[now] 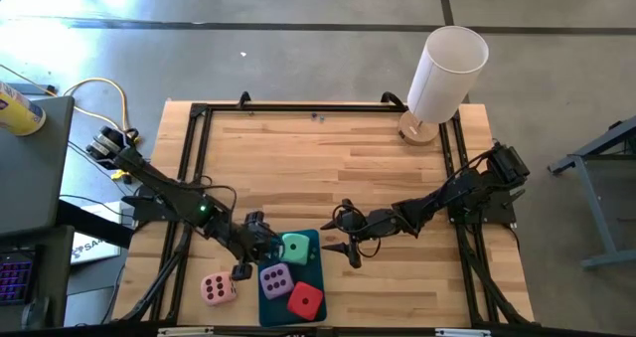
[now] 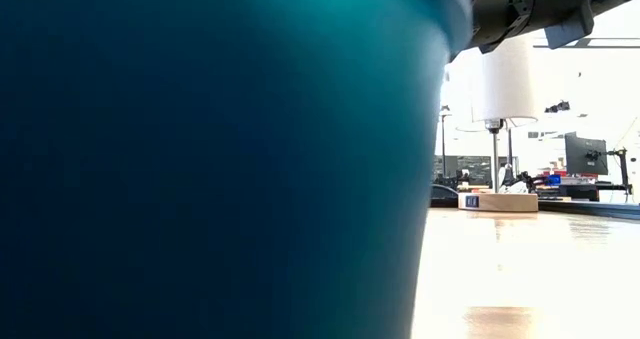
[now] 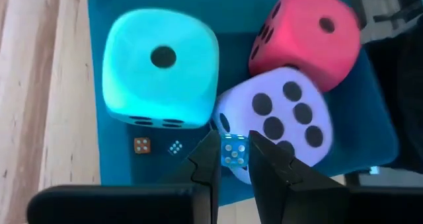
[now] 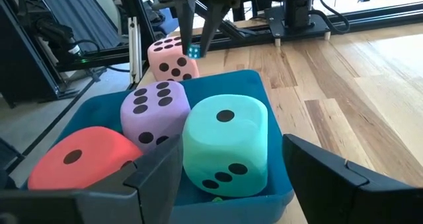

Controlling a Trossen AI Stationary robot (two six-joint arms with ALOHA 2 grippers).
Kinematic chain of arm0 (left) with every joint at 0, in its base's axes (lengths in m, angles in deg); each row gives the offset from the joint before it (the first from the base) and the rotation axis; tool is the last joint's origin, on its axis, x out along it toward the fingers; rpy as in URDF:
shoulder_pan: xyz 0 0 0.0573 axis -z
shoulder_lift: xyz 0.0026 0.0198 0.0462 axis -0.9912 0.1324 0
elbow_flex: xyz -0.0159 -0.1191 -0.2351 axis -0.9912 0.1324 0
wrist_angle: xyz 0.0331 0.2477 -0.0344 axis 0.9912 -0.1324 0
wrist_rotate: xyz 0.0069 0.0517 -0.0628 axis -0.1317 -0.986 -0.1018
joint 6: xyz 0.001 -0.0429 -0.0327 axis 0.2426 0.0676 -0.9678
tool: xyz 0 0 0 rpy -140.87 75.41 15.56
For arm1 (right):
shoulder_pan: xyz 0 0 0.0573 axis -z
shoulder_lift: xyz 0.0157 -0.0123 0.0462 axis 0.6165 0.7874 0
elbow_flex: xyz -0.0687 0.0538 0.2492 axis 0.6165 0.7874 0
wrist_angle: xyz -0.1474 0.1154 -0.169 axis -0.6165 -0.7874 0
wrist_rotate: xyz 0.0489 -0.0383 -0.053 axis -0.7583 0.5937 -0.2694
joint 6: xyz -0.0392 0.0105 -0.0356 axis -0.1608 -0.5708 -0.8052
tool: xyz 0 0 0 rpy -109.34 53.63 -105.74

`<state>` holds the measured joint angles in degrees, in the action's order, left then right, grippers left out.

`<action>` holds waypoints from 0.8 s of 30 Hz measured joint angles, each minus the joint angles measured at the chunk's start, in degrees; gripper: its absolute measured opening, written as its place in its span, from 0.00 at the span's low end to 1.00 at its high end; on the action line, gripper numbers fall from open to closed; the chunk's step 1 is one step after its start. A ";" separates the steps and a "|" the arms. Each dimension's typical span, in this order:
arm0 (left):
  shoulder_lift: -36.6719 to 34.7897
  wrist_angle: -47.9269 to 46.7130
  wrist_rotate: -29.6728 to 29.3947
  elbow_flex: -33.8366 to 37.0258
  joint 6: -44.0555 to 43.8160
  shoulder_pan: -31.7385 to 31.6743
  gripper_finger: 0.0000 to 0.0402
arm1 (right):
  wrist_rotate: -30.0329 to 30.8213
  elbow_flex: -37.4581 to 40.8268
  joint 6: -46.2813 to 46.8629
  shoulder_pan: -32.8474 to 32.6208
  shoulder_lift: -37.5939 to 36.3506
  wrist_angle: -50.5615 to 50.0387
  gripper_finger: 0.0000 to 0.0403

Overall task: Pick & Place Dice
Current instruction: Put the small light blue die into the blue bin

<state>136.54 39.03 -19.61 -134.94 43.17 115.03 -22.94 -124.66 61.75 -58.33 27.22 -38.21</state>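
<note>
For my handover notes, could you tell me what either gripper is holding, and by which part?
The left gripper pinches a tiny blue die by two opposite faces above the teal tray. The right gripper is open, holding nothing.

Three large dice (image 1: pixel 289 275) in tray (image 1: pixel 316 240); fourth large die (image 1: pixel 218 288) on table (image 1: pixel 328 163), left of tray.

No legible text or brand on the dice; only pips
</note>
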 joint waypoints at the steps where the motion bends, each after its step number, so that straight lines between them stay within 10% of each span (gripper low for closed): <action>1: 0.75 -0.07 0.00 -0.01 0.00 0.06 0.13 | 0.00 0.00 0.00 -0.02 0.00 -0.06 0.62; 24: 5.72 0.03 -0.04 0.01 0.02 -1.79 0.21 | 0.00 0.00 0.00 -0.04 0.00 -0.43 0.62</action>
<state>142.26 39.06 -19.65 -134.93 43.20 113.24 -22.94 -124.66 61.75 -58.37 27.22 -38.63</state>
